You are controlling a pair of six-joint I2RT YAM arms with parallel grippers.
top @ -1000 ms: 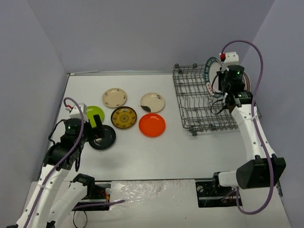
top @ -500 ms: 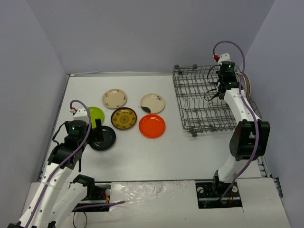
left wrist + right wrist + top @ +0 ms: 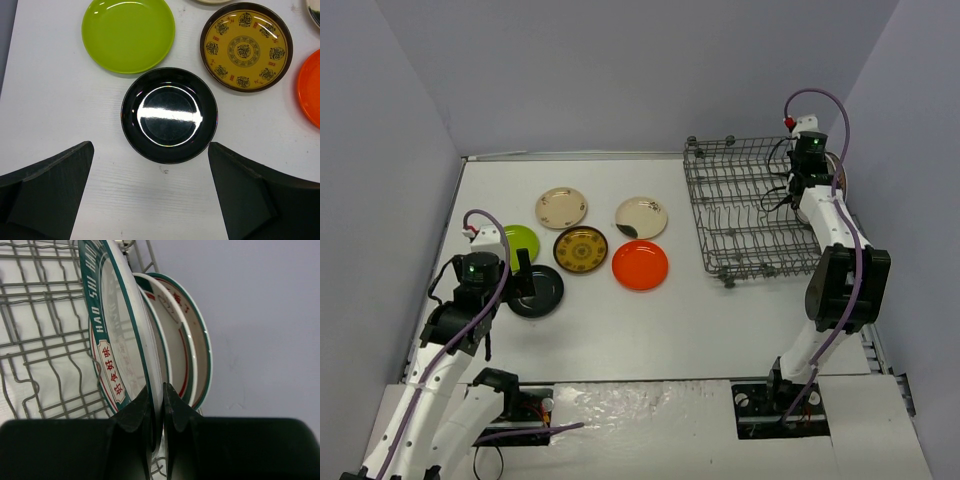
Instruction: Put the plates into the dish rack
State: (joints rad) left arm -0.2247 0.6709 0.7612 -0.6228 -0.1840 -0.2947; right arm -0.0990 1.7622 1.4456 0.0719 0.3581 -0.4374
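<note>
now left gripper (image 3: 150,145) wide open, black plate (image 3: 169,115) flat, centred between my fingers (image 3: 55,185); right gripper (image 3: 156,387) pinches rim of upright green-rimmed plate (image 3: 117,340), dish rack (image 3: 740,205) far-right corner.

Count for you: six plates flat on the surface (image 3: 670,320): two cream plates (image 3: 561,207) (image 3: 641,216), one lime-green plate (image 3: 128,34), one black plate (image 3: 169,115), one brown plate (image 3: 246,46), one orange plate (image 3: 640,264). One dish rack (image 3: 740,210), three patterned-rim plates in it: front plate (image 3: 117,340), middle plate (image 3: 172,335), back plate (image 3: 200,350).

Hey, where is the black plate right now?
In the top view, the black plate lies flat on the table's left side, just in front of the lime-green plate and the brown patterned plate, below the left tool.
</note>
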